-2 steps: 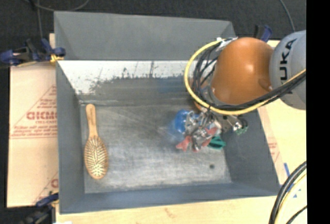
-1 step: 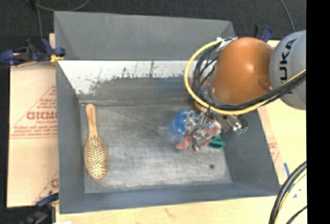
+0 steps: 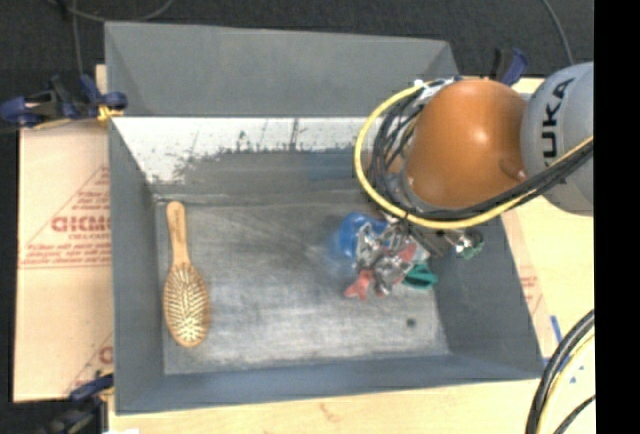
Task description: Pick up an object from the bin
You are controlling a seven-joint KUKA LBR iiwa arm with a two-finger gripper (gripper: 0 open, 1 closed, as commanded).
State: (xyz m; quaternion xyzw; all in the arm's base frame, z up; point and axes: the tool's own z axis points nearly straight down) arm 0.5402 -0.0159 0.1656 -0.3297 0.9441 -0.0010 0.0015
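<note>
So the grey metal bin (image 3: 300, 172) has the arm's orange wrist cover (image 3: 465, 142) hanging over its right side. A wooden hairbrush (image 3: 186, 292) lies way off on the left, bristles up. The hand (image 3: 385, 262) is down in a little heap: roundish blue thing (image 3: 348, 236), green bit (image 3: 423, 276), red bit (image 3: 356, 290). Can't tell how open it is or whether it's got anything.

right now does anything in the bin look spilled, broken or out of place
Nothing stands out: the wooden hairbrush lies flat near the bin's left wall, and a small blue, red and green heap sits under the gripper.
</note>
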